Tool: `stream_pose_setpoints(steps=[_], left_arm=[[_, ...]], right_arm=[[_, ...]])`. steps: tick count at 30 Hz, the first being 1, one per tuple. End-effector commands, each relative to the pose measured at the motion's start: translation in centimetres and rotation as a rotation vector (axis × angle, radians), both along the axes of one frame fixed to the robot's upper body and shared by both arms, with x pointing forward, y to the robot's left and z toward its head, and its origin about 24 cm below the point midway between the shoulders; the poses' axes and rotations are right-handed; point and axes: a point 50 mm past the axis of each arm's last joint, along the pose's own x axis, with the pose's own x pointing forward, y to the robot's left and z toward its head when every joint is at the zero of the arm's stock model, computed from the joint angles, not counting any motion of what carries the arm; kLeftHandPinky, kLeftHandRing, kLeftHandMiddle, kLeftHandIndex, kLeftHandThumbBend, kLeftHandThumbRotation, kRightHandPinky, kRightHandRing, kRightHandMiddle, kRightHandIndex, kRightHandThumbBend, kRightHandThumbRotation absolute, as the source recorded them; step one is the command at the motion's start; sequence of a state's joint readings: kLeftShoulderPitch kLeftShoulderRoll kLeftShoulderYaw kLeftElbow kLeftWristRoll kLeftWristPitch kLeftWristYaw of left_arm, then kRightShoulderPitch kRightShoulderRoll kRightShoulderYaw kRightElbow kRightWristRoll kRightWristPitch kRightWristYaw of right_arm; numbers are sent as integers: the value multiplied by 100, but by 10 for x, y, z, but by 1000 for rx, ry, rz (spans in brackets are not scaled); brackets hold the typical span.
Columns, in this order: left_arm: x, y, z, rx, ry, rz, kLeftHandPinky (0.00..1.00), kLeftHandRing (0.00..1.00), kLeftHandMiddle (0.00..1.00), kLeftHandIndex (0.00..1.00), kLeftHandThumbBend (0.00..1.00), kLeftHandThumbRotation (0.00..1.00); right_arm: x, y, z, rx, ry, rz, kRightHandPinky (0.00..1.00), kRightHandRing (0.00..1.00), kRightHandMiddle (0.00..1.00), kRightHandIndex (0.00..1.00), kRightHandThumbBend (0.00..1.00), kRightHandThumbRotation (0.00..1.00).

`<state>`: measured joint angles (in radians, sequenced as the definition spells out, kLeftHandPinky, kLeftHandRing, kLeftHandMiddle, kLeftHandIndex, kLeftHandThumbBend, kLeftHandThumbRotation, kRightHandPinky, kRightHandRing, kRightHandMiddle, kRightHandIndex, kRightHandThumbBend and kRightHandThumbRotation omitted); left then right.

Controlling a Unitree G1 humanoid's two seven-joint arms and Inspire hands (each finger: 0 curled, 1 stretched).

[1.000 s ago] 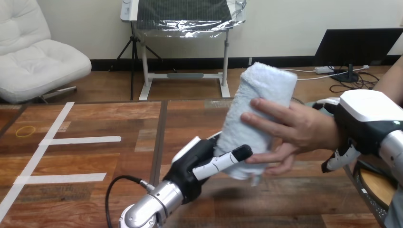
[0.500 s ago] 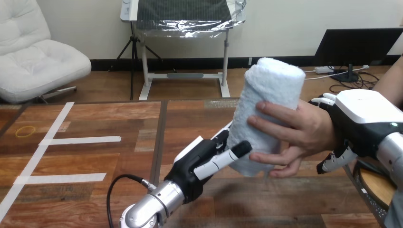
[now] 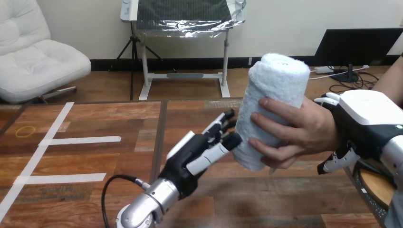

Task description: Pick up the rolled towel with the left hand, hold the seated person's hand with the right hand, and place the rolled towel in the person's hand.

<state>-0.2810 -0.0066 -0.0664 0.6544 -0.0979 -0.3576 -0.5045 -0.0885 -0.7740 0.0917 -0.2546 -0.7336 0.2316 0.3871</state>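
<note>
One rolled towel (image 3: pixel 273 102) in one person's hand (image 3: pixel 304 130); left hand (image 3: pixel 199 154) beside

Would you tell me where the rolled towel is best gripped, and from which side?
Probably the rolled towel by its bare upper half, from the view's left: it stands near upright, and the person's hand wraps its middle from the right.

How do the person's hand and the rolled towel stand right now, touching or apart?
Touching. The head view shows the person's hand with its fingers wrapped round the rolled towel.
</note>
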Motion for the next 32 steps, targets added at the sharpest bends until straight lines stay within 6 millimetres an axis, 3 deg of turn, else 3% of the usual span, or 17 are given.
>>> stream_pose_setpoints(steps=[1,11,32], left_arm=[[7,5,21,-42,-99,39,96,99,100,100,92,68],[5,14,26,-32,-143,90,98,100,100,100,95,72],[-11,26,32,-92,-183,183,94,98,98,100,84,67]], right_arm=[[-1,11,21,70,-123,32,86,96,95,87,93,0],[-10,14,26,144,-154,13,88,97,97,88,90,0],[-34,25,36,351,-286,16,89,99,97,89,82,0]])
